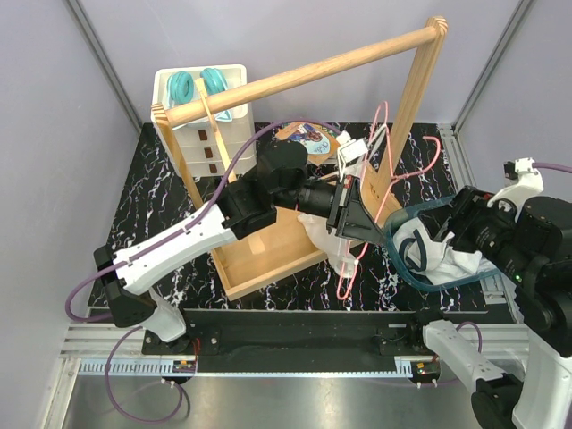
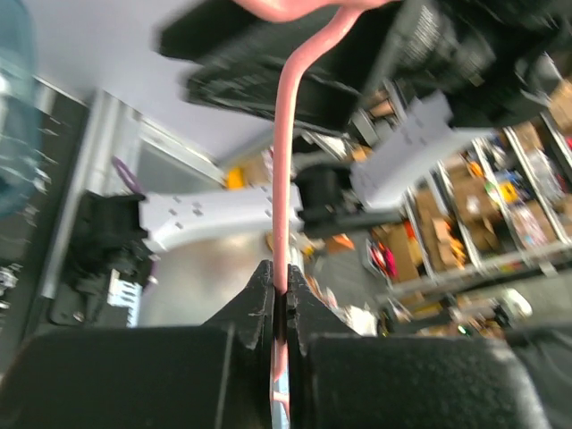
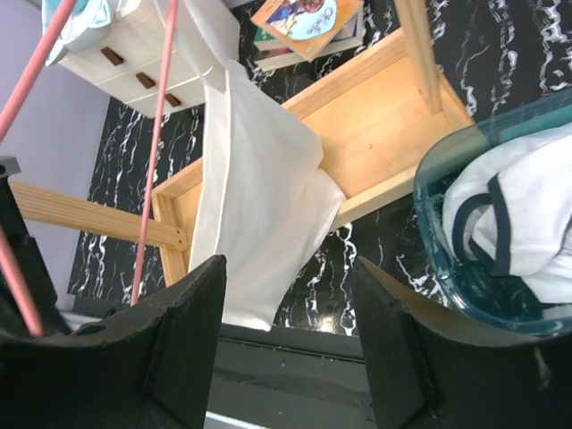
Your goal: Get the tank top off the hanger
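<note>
My left gripper (image 2: 286, 288) is shut on the thin pink wire of the hanger (image 2: 288, 161). From the top view the left gripper (image 1: 351, 211) holds the hanger (image 1: 384, 147) in mid-air over the front of the wooden rack. The white tank top (image 1: 329, 243) droops from the hanger below the gripper. In the right wrist view the tank top (image 3: 259, 197) hangs in a long fold beside the hanger's pink wire (image 3: 157, 152). My right gripper (image 3: 290, 281) is open and empty. It sits to the right of the cloth and does not touch it.
A teal bin (image 1: 402, 268) holding white garments with dark trim stands under the right arm, also in the right wrist view (image 3: 438, 170). The wooden rack has a high rail (image 1: 304, 76) and a tray base (image 1: 268, 255). A white drawer unit (image 1: 201, 121) and books (image 1: 308, 136) stand behind.
</note>
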`<act>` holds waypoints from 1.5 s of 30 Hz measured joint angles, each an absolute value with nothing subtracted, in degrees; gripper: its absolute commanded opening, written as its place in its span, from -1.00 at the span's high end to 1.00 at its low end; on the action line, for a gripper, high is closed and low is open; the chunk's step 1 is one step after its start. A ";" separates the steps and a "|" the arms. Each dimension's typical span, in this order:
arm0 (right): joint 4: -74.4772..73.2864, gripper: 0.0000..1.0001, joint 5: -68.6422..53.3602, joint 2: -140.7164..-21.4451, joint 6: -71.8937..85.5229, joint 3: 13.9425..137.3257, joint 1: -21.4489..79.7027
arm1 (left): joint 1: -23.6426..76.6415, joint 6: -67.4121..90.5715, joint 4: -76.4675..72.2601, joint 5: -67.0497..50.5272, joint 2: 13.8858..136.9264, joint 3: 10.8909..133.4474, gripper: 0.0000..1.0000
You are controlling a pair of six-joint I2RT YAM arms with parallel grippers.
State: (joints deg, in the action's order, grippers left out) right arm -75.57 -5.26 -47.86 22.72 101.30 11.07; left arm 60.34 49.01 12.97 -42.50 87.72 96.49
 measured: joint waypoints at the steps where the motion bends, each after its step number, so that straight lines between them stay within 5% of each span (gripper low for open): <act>1: -74.54 -0.31 -5.80 -47.64 23.03 100.05 11.07 | 60.29 49.50 13.02 -43.97 87.70 96.49 1.00; 23: -38.46 0.11 -26.30 -55.29 24.73 86.85 11.07 | 60.27 61.87 1.89 -53.10 80.66 89.82 1.00; 43: -31.09 0.29 -27.09 -55.42 24.62 84.09 11.07 | 60.20 65.01 -0.67 -53.82 79.85 88.47 1.00; 45: -31.09 0.52 -27.09 -55.42 24.62 83.81 11.07 | 60.20 65.08 -0.89 -53.84 79.77 88.47 1.00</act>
State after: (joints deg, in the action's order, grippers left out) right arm -31.09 -27.09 -55.42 24.62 83.81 11.07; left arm 60.20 65.08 -0.89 -53.84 79.77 88.47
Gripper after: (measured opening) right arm 0.360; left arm 0.028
